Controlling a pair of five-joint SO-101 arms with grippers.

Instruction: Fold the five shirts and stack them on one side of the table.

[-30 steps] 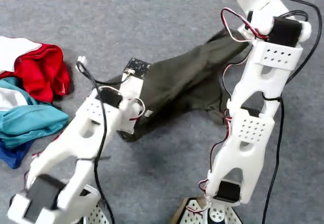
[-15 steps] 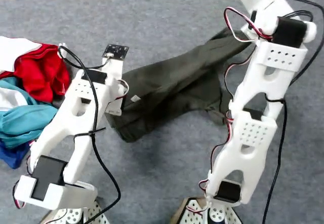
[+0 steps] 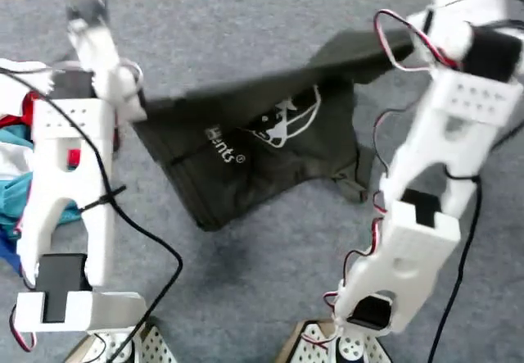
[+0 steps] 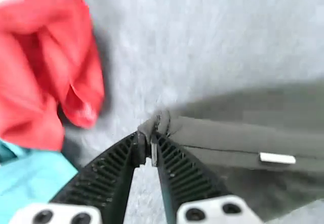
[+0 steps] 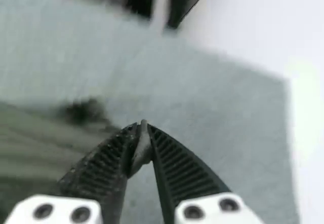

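The dark olive shirt (image 3: pixel 270 146) is held spread over the middle of the grey table (image 3: pixel 270 289). Its upper edge is drawn taut between the two arms, and its lower part appears to be draped onto the table surface nearer the arm bases. A white print (image 3: pixel 282 121) is shown on the side turned up toward the high camera. A small white label (image 4: pixel 276 158) is seen on a folded edge of the shirt (image 4: pixel 238 133) in the left wrist view.

One end of the taut edge is gripped by the left gripper (image 4: pixel 148 142), which is clenched on a bunched corner of the fabric. In the high view this gripper (image 3: pixel 131 107) is found at the left side of the table, beside the pile of other garments. The opposite end is taken by the right gripper (image 5: pixel 140 135). Its jaws are closed on a thin pinch of material, which is probably the shirt's far corner, though this view is blurred. Olive fabric (image 5: pixel 30 138) is seen trailing away beside it over the table (image 5: pixel 212 102).

At the left edge of the table the remaining garments are heaped unfolded. A red shirt (image 4: pixel 45 72) is seen just beside the left gripper, apart from the olive cloth. A teal shirt (image 3: pixel 12 191) is laid next to it, with a white garment (image 3: pixel 12 84) at the far side of the heap and a blue garment (image 3: pixel 6 252) at its near side.
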